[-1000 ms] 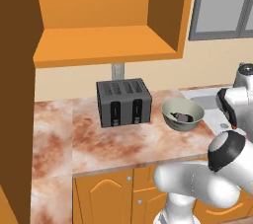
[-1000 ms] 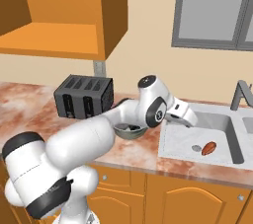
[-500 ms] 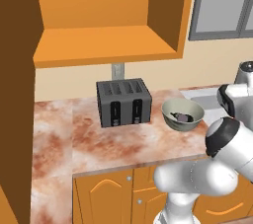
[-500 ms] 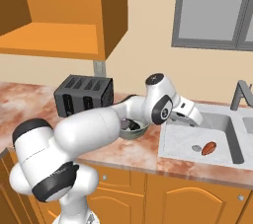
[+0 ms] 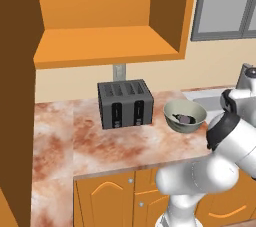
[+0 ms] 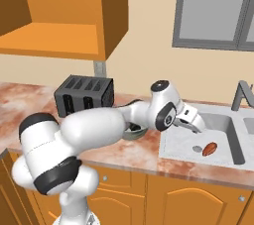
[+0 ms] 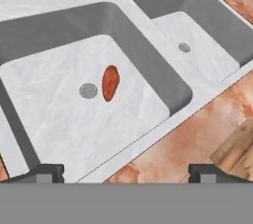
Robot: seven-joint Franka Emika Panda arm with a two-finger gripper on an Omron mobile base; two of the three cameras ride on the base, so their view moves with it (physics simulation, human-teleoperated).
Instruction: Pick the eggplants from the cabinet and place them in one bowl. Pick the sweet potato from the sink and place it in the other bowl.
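Observation:
A reddish-orange sweet potato (image 7: 110,83) (image 6: 210,148) lies on the floor of the light grey sink (image 7: 59,124) (image 6: 173,144), beside the round drain (image 7: 88,90). My gripper (image 7: 127,173) (image 6: 197,125) hangs open above the basin's near left side, well short of the sweet potato, with nothing between its fingers. The pale grey-green bowl (image 5: 196,112) sits on the counter right of the toaster, with a dark eggplant (image 5: 186,119) inside it. The orange cabinet (image 5: 110,46) stands open above. The other bowl is out of view.
A black toaster (image 5: 124,103) (image 6: 83,95) stands at the back of the marble counter (image 5: 120,141). A grey faucet (image 6: 241,96) rises behind the sink, and a second smaller basin (image 7: 197,45) lies beyond the first. A wooden edge (image 7: 237,149) shows on the counter beside the sink.
My arm has swung right, away from the grey-green bowl, carrying the open gripper out over the sink. The bowl, toaster and sweet potato have stayed put.

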